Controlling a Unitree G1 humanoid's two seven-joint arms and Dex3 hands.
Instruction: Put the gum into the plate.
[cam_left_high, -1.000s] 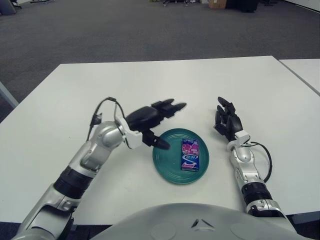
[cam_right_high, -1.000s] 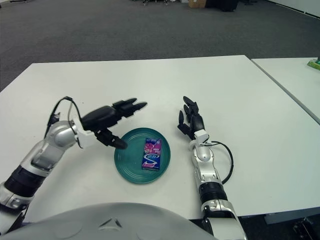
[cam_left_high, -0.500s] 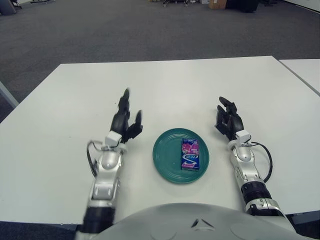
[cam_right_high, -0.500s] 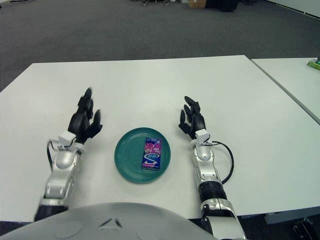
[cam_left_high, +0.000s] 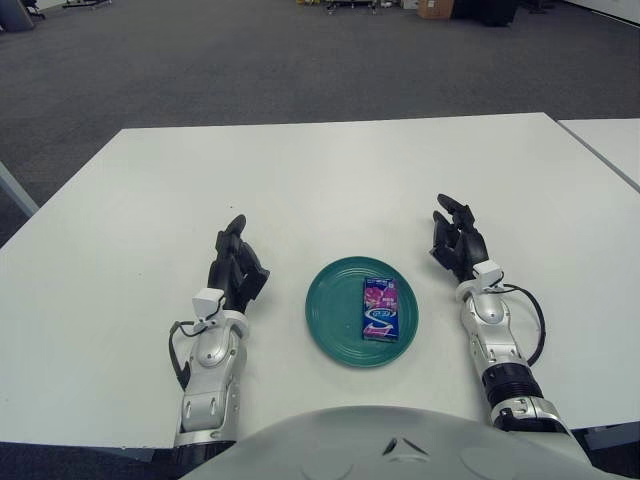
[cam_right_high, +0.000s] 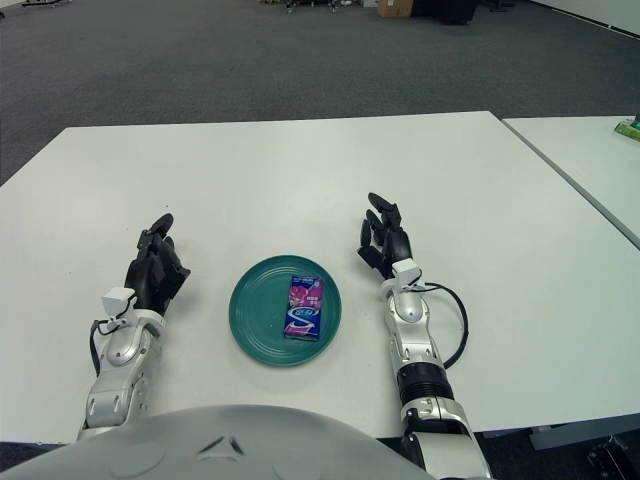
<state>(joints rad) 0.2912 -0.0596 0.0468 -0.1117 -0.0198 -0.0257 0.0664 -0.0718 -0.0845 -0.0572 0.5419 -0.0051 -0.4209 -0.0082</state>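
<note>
The gum (cam_left_high: 380, 309), a light stiff box best taken by its long edges, lies in the plate (cam_left_high: 330, 320) at lower centre, between the open, empty left hand (cam_left_high: 236, 270) and right hand (cam_left_high: 456, 241).

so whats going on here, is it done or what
It looks done. The gum pack lies flat inside the green plate on the white table, a little right of the plate's centre. Neither hand is holding anything: the left hand shows left of the plate and the right hand right of it, both with fingers relaxed and clear of the plate.
</note>
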